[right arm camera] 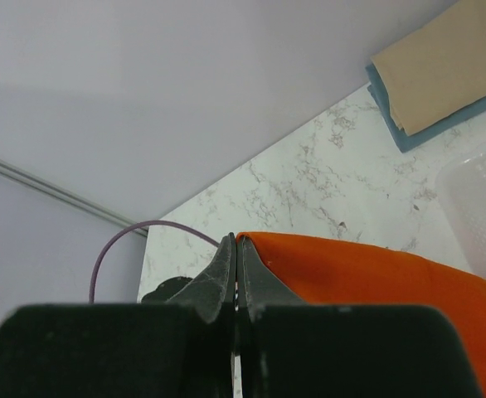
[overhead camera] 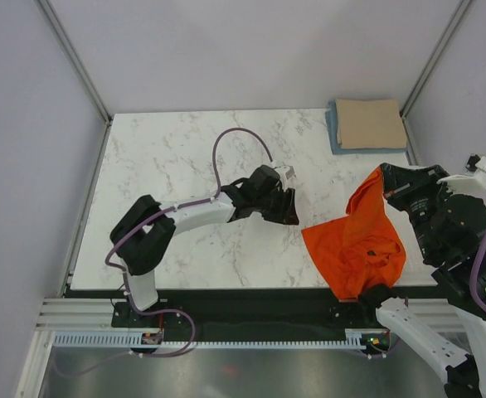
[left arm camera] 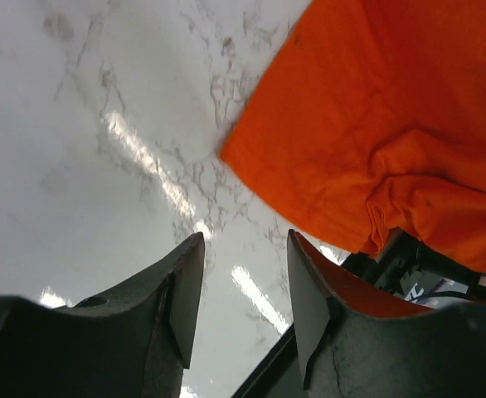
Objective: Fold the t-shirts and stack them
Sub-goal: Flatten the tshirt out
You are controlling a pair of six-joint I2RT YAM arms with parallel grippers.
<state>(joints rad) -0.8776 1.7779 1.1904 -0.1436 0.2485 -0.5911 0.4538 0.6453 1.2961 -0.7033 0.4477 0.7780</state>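
Note:
The bright orange t-shirt (overhead camera: 361, 239) hangs bunched from my right gripper (overhead camera: 384, 176), which is shut on its top edge; its lower part drapes onto the table's front right edge. In the right wrist view the orange cloth (right arm camera: 367, 274) spreads right of the closed gripper (right arm camera: 236, 242). My left gripper (overhead camera: 286, 207) is open and empty, just left of the shirt's left corner; the left wrist view shows the gripper (left arm camera: 243, 249) near the orange cloth (left arm camera: 384, 116). The tan-beige t-shirt (overhead camera: 371, 123) lies folded on the folded light blue t-shirt (overhead camera: 333, 133) at the back right corner.
The marble table (overhead camera: 185, 166) has a black front rail (overhead camera: 243, 308). Part of a white perforated basket (right arm camera: 479, 199) shows at the right of the right wrist view. Grey walls with metal corner posts (overhead camera: 77, 58) surround the table.

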